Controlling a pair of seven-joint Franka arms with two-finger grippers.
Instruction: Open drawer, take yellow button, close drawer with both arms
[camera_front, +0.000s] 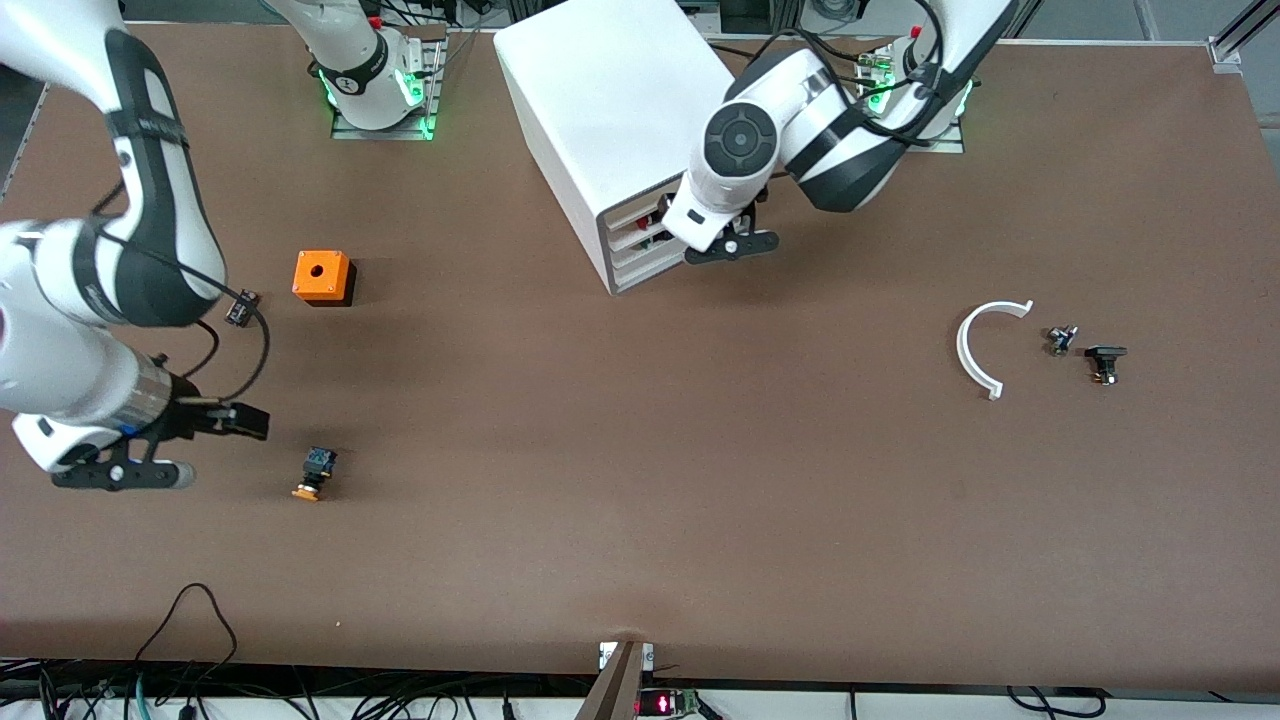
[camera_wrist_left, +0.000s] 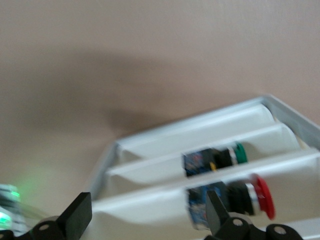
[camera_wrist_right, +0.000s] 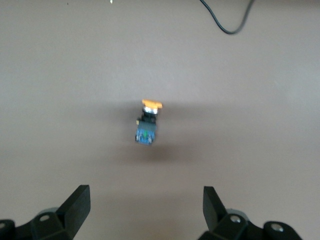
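Observation:
The white cabinet (camera_front: 610, 100) stands at the middle of the table near the bases. Its drawer fronts look flush; the uppermost drawer (camera_front: 625, 213) is partly hidden by the left hand. My left gripper (camera_front: 668, 222) is open at the drawer fronts. In the left wrist view its open gripper (camera_wrist_left: 148, 215) frames a drawer showing a red-capped part (camera_wrist_left: 260, 196). The button (camera_front: 318, 472) lies on its side on the table toward the right arm's end, with its orange cap nearer the front camera. My right gripper (camera_front: 250, 422) is open and empty beside it. The right wrist view shows the button (camera_wrist_right: 147, 122) ahead of the open gripper (camera_wrist_right: 145, 207).
An orange box (camera_front: 322, 277) and a small black block (camera_front: 241, 307) lie farther from the front camera than the button. A white curved piece (camera_front: 980, 345) and two small dark parts (camera_front: 1060, 340) (camera_front: 1105, 362) lie toward the left arm's end.

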